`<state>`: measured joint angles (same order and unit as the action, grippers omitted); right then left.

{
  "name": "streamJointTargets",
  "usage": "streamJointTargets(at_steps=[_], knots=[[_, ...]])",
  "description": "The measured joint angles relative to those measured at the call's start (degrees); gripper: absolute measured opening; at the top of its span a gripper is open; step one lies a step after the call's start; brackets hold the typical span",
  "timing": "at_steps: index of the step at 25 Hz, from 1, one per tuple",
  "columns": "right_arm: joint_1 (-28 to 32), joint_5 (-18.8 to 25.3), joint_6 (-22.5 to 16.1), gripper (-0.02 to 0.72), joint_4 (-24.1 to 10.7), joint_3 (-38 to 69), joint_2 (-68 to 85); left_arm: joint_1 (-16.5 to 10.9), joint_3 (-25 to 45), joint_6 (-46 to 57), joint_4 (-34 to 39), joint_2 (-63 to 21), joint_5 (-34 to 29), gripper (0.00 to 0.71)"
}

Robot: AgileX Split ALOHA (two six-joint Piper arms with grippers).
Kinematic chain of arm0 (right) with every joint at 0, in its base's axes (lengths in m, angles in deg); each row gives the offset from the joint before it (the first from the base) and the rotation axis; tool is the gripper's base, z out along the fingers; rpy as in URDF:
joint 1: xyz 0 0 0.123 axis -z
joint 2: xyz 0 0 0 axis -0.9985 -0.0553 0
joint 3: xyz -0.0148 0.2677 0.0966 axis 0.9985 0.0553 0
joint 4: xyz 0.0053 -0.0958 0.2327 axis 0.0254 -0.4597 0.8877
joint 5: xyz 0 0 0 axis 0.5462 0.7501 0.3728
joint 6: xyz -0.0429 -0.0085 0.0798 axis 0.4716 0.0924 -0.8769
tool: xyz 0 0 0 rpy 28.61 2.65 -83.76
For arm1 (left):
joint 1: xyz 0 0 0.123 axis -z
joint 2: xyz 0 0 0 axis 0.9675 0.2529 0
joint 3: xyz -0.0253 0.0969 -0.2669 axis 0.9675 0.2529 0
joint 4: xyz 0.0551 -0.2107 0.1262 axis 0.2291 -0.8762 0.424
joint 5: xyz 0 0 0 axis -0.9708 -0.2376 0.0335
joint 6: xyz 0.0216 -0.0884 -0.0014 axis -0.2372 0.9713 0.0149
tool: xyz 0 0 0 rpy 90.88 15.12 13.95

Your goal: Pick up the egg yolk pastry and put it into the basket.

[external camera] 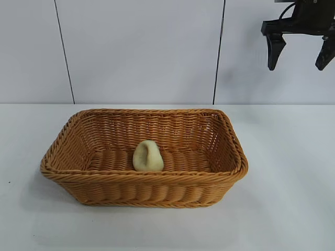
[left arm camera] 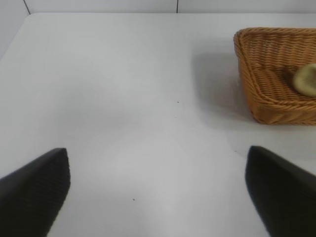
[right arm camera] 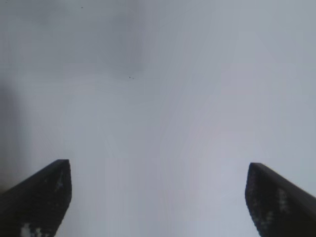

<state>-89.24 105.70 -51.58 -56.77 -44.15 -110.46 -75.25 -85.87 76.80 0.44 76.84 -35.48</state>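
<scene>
the small pale yellow-cream dome-shaped egg yolk pastry (external camera: 147, 156) lay inside the large orange-brown woven wicker basket (external camera: 94, 180), on the basket floor near the front wall, roughly mid-width, tipped on its side so the dimple faced the camera. it touched nothing but the weave under it. judged from that, the placing step looked done.

the right gripper (external camera: 300, 52) hung high at the upper right of the exterior view, well apart from the basket and off to its side, fingers spread wide and holding nothing. its wrist view showed only bare white table (right arm camera: 158, 98) between the two dark fingertips (right arm camera: 39, 197). that height and spread read as a retreat pose after release, clear of the braided rim.

the left gripper (left arm camera: 158, 192) was out of the exterior view; its wrist camera showed it over the table, fingers wide apart and empty, with the basket (left arm camera: 266, 106) and the pastry (left arm camera: 306, 80) far off. it looked parked, likely kept aside so the working arm had free space.

no brands, labels or readable writing appeared on anything.
</scene>
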Motion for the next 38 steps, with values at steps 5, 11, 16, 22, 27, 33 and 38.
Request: streamJointTargets(at_steps=[5,11,16,22,27,33,38], knots=[[0.0,-0.1,1.46,0.685,0.06,11.9,8.18,0.0,0.0,0.0,0.0,0.0,0.05,0.692],[0.0,-0.11,3.5,0.685,0.11,34.85,28.98,0.0,0.0,0.0,0.0,0.0,0.05,0.692],[0.0,-0.5,3.54,0.685,0.11,53.01,46.7,0.0,0.0,0.0,0.0,0.0,0.05,0.692],[0.0,-6.85,3.65,0.685,0.11,72.01,68.05,0.0,0.0,0.0,0.0,0.0,0.05,0.692],[0.0,-9.27,5.46,0.685,0.11,81.51,85.63,0.0,0.0,0.0,0.0,0.0,0.05,0.692],[0.0,-10.62,5.83,0.685,0.11,84.96,103.92,0.0,0.0,0.0,0.0,0.0,0.05,0.692],[0.0,-11.19,5.83,0.685,0.11,84.97,117.05,0.0,0.0,0.0,0.0,0.0,0.05,0.692]])
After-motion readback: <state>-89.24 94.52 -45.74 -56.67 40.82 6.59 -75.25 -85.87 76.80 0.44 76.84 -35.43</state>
